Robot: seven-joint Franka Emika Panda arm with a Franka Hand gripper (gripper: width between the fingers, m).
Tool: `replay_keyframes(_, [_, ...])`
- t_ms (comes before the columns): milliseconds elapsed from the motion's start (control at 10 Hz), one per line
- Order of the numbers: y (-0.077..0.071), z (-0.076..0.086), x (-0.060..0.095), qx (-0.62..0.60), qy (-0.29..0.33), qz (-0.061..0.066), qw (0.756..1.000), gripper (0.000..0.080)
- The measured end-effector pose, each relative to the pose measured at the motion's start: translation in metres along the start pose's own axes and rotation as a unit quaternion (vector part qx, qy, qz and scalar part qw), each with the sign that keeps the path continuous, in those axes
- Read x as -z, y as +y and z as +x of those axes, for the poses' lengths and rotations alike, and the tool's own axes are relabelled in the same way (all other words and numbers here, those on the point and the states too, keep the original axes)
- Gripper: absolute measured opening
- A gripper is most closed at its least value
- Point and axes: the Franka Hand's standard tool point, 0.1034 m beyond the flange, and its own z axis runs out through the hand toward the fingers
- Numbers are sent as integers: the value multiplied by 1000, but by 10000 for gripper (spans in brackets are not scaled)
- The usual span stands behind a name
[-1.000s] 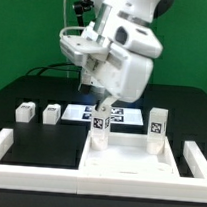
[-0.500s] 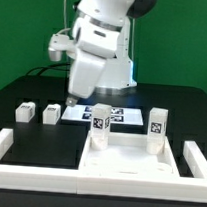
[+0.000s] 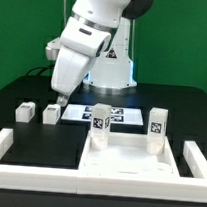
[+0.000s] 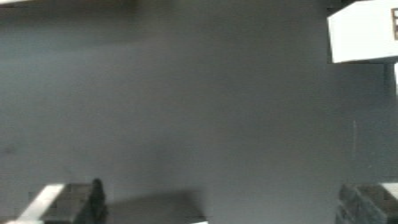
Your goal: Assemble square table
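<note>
The white square tabletop (image 3: 128,159) lies at the front of the black table. Two white tagged legs stand upright in its far corners, one (image 3: 100,129) toward the exterior view's left and one (image 3: 156,130) toward its right. Two more legs lie loose on the table further left, one (image 3: 26,112) beside the other (image 3: 53,114). My gripper (image 3: 60,95) hangs over bare table beside the nearer loose leg. In the wrist view my gripper (image 4: 217,205) is open with only dark table between its fingertips (image 4: 64,200). The corner of a white leg (image 4: 365,35) shows at the picture's edge.
The marker board (image 3: 126,114) lies flat behind the tabletop. A low white wall (image 3: 6,147) frames the workspace on both sides and along the front. The robot's base (image 3: 108,77) stands at the back of the table.
The arm has swung from over the upright leg on the tabletop toward the exterior view's left and now hangs beside the loose legs. The jaws stayed open.
</note>
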Motion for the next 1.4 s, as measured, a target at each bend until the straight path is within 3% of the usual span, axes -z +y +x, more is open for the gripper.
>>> replay_keyframes(100, [-6, -9, -8, -56, 9, -4, 998, 649])
replay_keyframes(300, [-31, -30, -29, -184, 16, 22, 982, 649])
replay_keyframes(500, [-42, -42, -38, -298, 20, 46, 953, 649])
replay_keyframes(600, [-46, -45, -44, -338, 30, 67, 938, 649])
replay_keyframes(1000, [-45, -35, -42, -464, 31, 78, 882, 649])
replay_keyframes(1200, [-58, -50, -52, -499, 0, 124, 857, 649])
replay_keyframes(1300, [-49, -62, -49, -508, -6, 134, 851, 649])
replay_keyframes(1400, [-54, -63, -56, -515, -16, 145, 845, 649])
